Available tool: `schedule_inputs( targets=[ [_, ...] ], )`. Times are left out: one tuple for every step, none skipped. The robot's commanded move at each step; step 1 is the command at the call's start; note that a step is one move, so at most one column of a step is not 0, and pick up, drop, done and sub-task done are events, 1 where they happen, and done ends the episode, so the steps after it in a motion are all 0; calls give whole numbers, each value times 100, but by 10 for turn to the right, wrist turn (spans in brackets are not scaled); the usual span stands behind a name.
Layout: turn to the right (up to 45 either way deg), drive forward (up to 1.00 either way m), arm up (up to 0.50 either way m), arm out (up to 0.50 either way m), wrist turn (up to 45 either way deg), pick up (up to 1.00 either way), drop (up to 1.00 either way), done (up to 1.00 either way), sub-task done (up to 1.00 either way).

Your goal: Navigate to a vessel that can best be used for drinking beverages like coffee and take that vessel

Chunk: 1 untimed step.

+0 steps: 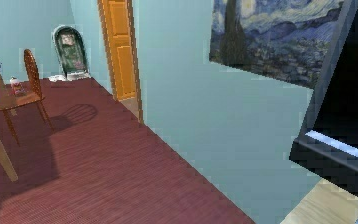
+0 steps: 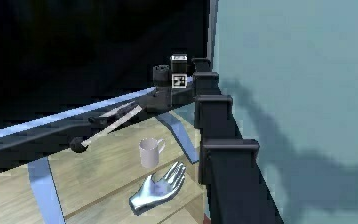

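Mug (image 2: 150,152) stands on wooden counter (image 2: 97,182) near silver hand statue (image 2: 159,190), claw (image 2: 87,140) alongside, its grasp impossible to tell.

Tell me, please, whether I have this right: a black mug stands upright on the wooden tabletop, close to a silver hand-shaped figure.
Not quite. The mug is white, not black, as the arm side view shows. The rest holds: it stands upright on the wooden tabletop, close to the silver hand-shaped figure.
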Motion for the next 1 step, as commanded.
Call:
schedule_inputs(
  targets=[
    [0, 0, 0, 0, 450, 0, 0, 0, 0]
  ],
)
